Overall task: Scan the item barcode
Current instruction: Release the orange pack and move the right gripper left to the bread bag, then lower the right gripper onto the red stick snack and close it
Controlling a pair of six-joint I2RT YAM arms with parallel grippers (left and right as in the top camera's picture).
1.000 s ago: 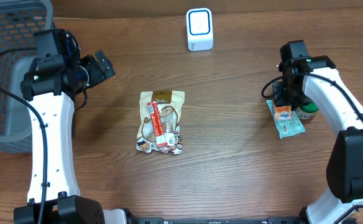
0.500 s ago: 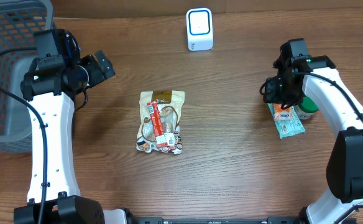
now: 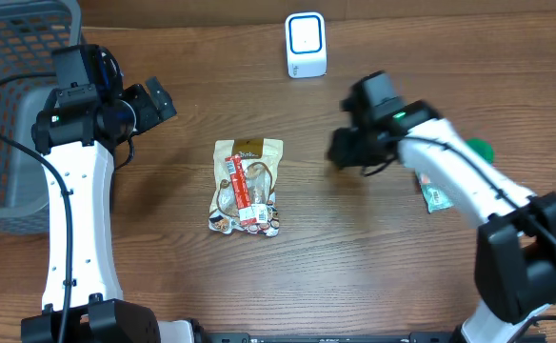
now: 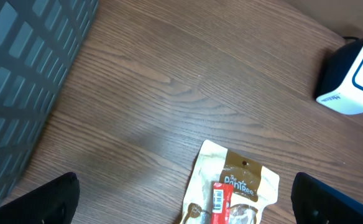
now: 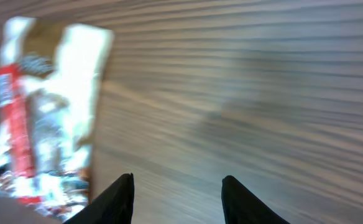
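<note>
Overhead, right gripper is hovering part-open, empty, near the cream-and-red plastic snack packet, probably lining up a pickup for the white boxy scanner; left gripper is idling wide open.

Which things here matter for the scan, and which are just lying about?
For the job: snack bag; white scanner; right gripper, open and empty.
Lying about: grey basket; teal packet; green object, partly hidden by the arm.
</note>
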